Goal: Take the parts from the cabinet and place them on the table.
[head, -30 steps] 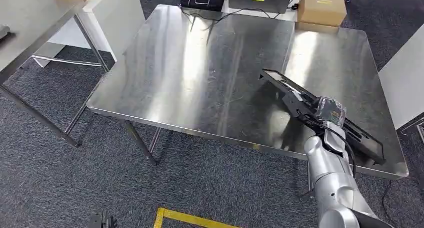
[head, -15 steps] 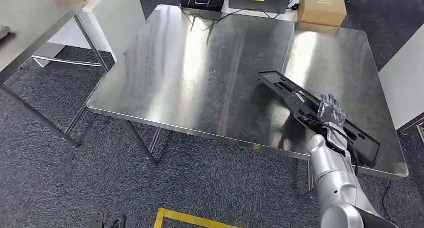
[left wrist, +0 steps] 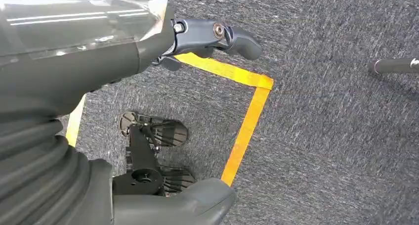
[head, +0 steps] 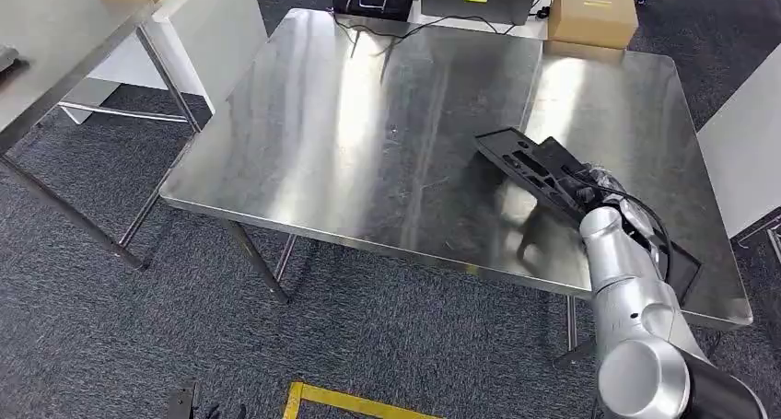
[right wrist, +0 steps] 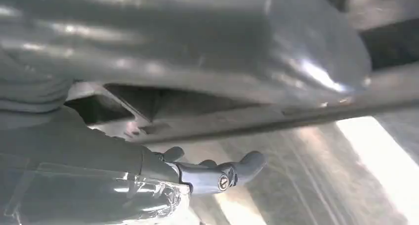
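The right robot hand (head: 615,191) has let go of the black part (head: 534,164) on the near right of the steel table (head: 368,133), while the left robot hand (left wrist: 148,42) hangs open above the carpet (left wrist: 336,111).

The head view looks forward and down from high over the steel table (head: 387,133). The right wrist view sits very near that same table (right wrist: 306,185), sharing its surface. The left wrist view faces down at carpet (left wrist: 341,136), well away from the table.
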